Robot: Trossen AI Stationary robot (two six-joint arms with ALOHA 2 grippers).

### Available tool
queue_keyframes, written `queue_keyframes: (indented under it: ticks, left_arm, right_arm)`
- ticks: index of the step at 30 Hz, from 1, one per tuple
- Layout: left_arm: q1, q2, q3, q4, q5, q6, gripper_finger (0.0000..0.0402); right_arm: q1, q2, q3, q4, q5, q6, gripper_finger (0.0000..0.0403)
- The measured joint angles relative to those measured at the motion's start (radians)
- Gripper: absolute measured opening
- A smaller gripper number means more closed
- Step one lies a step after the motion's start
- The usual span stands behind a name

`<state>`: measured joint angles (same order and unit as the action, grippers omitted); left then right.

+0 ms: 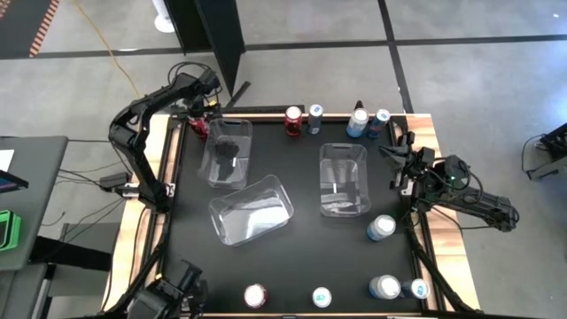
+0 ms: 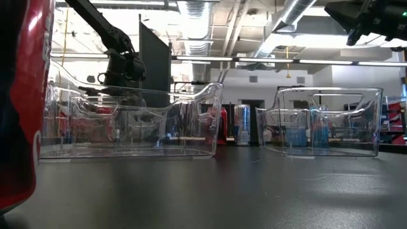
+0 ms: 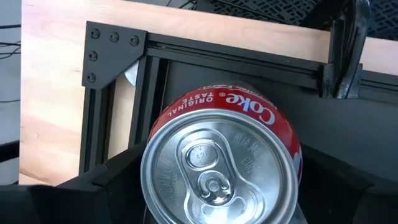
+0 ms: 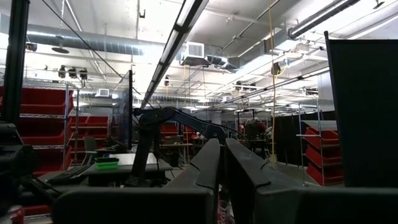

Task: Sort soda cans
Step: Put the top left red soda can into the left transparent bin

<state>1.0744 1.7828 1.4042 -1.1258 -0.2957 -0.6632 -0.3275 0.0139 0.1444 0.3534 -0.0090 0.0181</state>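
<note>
A red Coke can (image 3: 224, 168) with a silver top is at the table's far left corner, by the far end of a clear bin (image 1: 228, 151). My left gripper (image 1: 200, 124) comes down over it, shut on it. More soda cans stand along the far edge: a red one (image 1: 293, 120), a slim blue one (image 1: 314, 117) and two silver-blue ones (image 1: 358, 122). Several others sit near the front edge (image 1: 321, 297), with one red can (image 2: 19, 102) close to the low camera. My right gripper (image 4: 222, 162) rests shut at the right edge, touching nothing. My left gripper holds the red can by its side wall just under the top rim (image 3: 158, 134), one dark finger (image 3: 106, 183) on each side. The fingers come from above, pointing steeply down. The can's top faces the wrist; the can hides whether its base is on the table.
Three clear bins lie on the black mat: left (image 1: 228, 151), middle, turned askew (image 1: 251, 208), and right (image 1: 344, 179). A black frame rail and corner bracket (image 3: 112, 56) run right behind the held can. A silver can (image 1: 381, 228) sits near the right bin.
</note>
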Motion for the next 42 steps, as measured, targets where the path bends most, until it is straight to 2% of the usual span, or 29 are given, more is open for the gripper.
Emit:
queue_keyframes:
  ticks: [9,24,42]
  left_arm:
    - [-0.001,-0.039,-0.006,-0.043,0.022,0.027,0.0318]
    - [-0.001,-0.116,-0.004,-0.075,-0.028,0.019,0.0318]
    - [-0.007,-0.192,-0.003,-0.07,-0.024,0.027,0.0318]
  right_arm:
    - [0.0,0.0,0.0,0.0,0.0,0.0,0.0047]
    - [0.0,0.0,0.0,0.0,0.0,0.0,0.0047]
    - [0.0,0.0,0.0,0.0,0.0,0.0,0.0047]
